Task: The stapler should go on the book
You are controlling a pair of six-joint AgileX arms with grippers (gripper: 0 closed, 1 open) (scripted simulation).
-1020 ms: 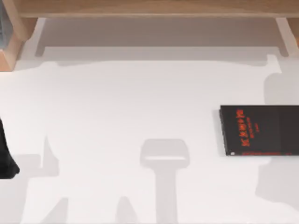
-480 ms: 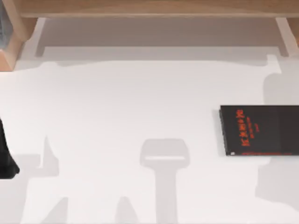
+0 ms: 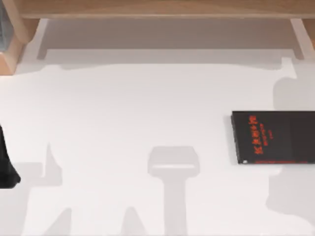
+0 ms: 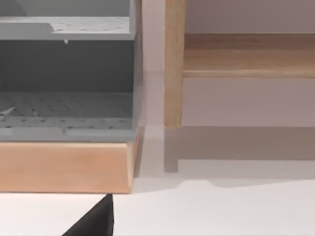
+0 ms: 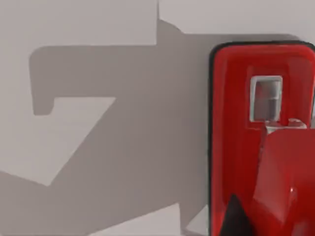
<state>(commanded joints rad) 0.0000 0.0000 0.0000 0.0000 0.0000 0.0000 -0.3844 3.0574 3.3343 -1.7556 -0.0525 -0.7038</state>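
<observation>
Our right arm hangs close over the stapler (image 5: 261,142) to line up a pick, its pincer's state untellable; the book (image 3: 273,136) waits.

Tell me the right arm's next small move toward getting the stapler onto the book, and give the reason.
Probably lower the right gripper straight onto the stapler and close on it. The right wrist view looks down on the red stapler lying on the white table, so it is not yet lifted. The book lies flat at the table's right edge with nothing on its cover. The left arm sits parked at the left edge.
</observation>
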